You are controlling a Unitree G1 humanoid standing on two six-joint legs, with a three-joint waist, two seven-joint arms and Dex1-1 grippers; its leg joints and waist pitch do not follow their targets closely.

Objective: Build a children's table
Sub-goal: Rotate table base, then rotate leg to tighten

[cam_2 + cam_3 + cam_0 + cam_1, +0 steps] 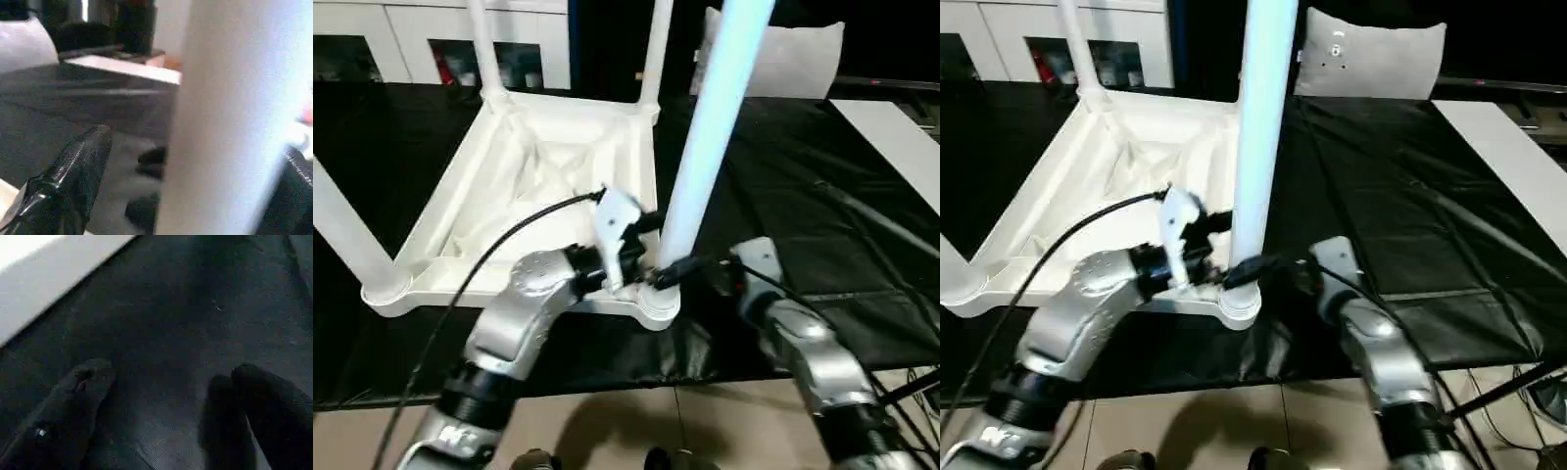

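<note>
Children's table (538,186): near leg (705,147) seated
Your wide-open left gripper (641,257) straddles it ungripped; right gripper (161,416) gapes empty. Draw the left gripper back off the leg.

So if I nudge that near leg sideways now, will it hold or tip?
The near leg stands upright in its corner socket, so it probably resists a light nudge. It is tall and tapered, so a push high up likely levers it loose. The upturned table top looks like light plastic and may slide.

Upturned children's table (548,166) rests on black-covered bench (803,196).
</note>
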